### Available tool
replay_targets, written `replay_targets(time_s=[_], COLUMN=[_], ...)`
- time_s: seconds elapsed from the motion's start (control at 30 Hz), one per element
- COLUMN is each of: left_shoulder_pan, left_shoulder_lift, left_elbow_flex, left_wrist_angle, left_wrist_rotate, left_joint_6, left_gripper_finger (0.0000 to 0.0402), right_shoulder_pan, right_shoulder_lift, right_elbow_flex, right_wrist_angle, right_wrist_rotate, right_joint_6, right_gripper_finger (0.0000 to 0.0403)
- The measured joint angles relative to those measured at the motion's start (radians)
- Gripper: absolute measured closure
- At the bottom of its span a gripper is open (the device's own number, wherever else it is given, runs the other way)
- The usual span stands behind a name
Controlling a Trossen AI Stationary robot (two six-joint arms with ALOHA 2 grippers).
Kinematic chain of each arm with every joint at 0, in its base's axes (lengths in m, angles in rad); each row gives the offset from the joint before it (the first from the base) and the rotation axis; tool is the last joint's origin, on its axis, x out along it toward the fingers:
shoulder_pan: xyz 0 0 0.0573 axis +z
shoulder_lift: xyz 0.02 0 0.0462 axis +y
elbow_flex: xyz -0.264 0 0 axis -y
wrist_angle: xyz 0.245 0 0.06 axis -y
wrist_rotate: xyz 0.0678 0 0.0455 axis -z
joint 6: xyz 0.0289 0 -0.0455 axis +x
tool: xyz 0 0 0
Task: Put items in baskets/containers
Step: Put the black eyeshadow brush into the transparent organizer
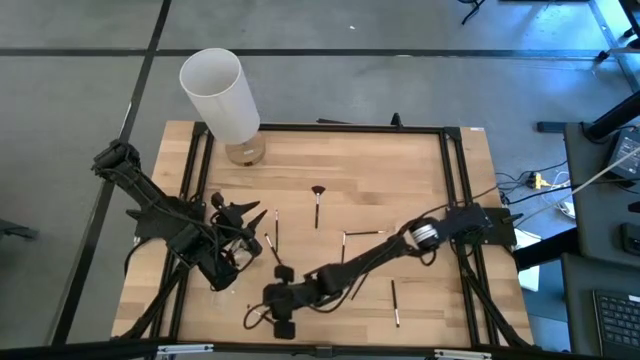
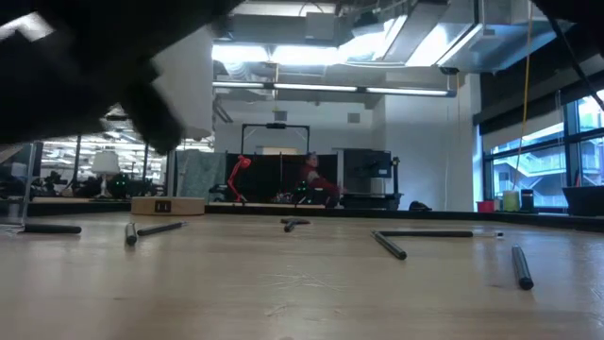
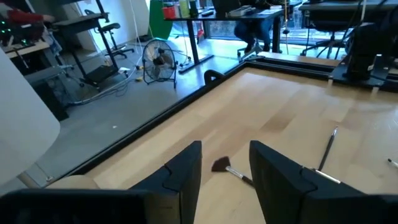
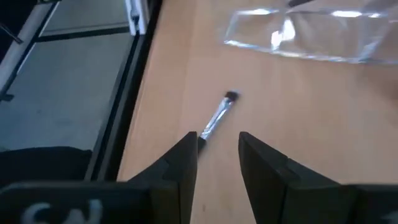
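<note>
My left gripper [image 1: 232, 255] is positioned over the left part of the wooden table [image 1: 420, 170], about midway between front and back. Its fingers [image 3: 186, 171] stand apart with a moderate gap, and nothing sits between them. In the left wrist view the fan-shaped brush [image 3: 227, 168] appears through that gap, lying flat on the table farther off. In the high view the same brush [image 1: 317, 203] lies near the table's centre.

Beside my left gripper lies the transparent cup [image 1: 228, 287]; it is nearly invisible from above. In the right wrist view it [image 4: 305, 34] lies on its side on the wood. I cannot tell whether it contains anything.

At the far left corner stands a lamp with a tall white shade [image 1: 220, 95] and a round wooden base [image 1: 245, 152].

My right gripper [image 1: 277, 300] is positioned near the front edge, just right of the cup, the arm reaching in from the right side. Its fingers [image 4: 180, 165] are narrowly parted and hold nothing. A black-handled brush [image 4: 217, 118] lies on the table just ahead of them, one end between the fingertips, apart from the cup.

Further brushes are scattered across the table: one [image 1: 362, 234] right of centre and one [image 1: 395, 303] near the front right.
</note>
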Motion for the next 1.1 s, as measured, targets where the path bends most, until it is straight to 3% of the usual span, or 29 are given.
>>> replay_targets(time_s=[0.23, 0.63, 0.8, 1.1], left_shoulder_pan=[0.0, 0.0, 0.0, 0.0], left_shoulder_lift=[0.0, 0.0, 0.0, 0.0], left_elbow_flex=[0.0, 0.0, 0.0, 0.0], left_wrist_angle=[-0.026, -0.027, -0.027, -0.027], left_wrist_rotate=[0.0, 0.0, -0.001, -0.001], left_joint_6=[-0.006, -0.009, -0.009, -0.009], left_gripper_finger=[0.0272, 0.0272, 0.0272, 0.0272], right_shoulder_pan=[0.006, 0.026, 0.039, 0.038], right_shoulder_lift=[0.093, 0.096, 0.096, 0.096], right_elbow_flex=[0.067, 0.069, 0.069, 0.069], right_wrist_angle=[-0.013, 0.079, 0.053, 0.003], right_wrist_rotate=[0.0, 0.012, 0.087, 0.09], right_joint_6=[0.002, -0.066, -0.115, -0.117], right_gripper_finger=[0.027, 0.013, 0.012, 0.012])
